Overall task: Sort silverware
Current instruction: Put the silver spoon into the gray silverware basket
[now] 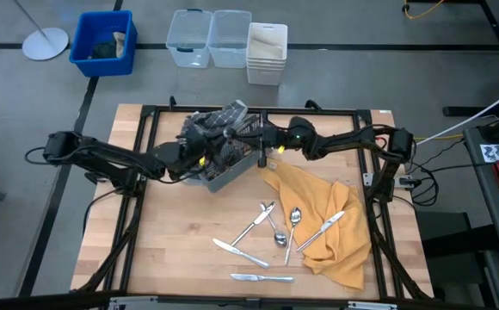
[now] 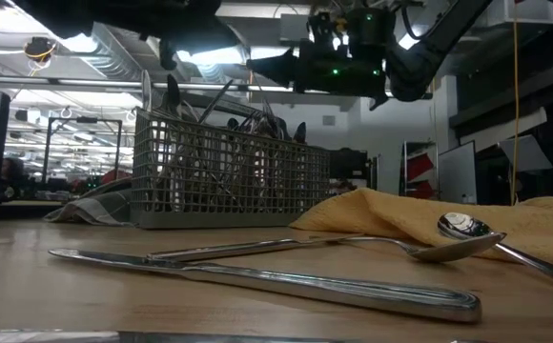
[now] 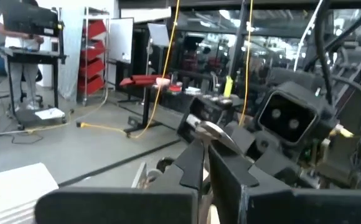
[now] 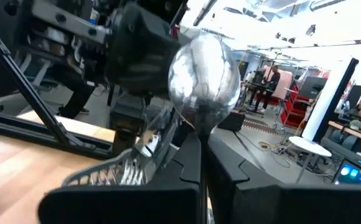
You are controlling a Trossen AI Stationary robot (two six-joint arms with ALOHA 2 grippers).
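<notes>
The grey wire-mesh caddy point(image 1: 225, 165) stands at the table's far middle with several pieces of silverware upright in it point(image 2: 229, 176). Both grippers hover above it, pointing about level. My left gripper point(image 1: 205, 145) comes from the left and is shut on a thin silver piece point(image 3: 209, 129). My right gripper point(image 1: 255, 136) comes from the right and is shut on a spoon point(image 4: 204, 81). More silverware lies flat on the table: two spoons point(image 1: 292, 220) and knives point(image 1: 241, 252) point(image 1: 262, 277). One knife point(image 1: 323, 231) lies on the yellow cloth point(image 1: 323, 202). My left gripper pinches a silver piece between its two fingers point(image 3: 190, 163); only its rounded end point(image 3: 210, 129) sticks out past the fingertips. Which kind of piece it is I cannot tell. It is lifted clear of the table. My right gripper pinches the spoon's handle point(image 4: 200, 146) between its two fingers, just behind the bowl. The bowl point(image 4: 204, 81) juts out past the fingertips. The spoon lies along the fingers and is lifted clear, above the caddy.
A grey checked cloth point(image 1: 219, 116) lies under and behind the caddy. The yellow cloth is crumpled on the table's right half. A black frame point(image 1: 146, 138) runs round the table. Bins point(image 1: 103, 41) point(image 1: 211, 36) stand on the floor beyond the far edge.
</notes>
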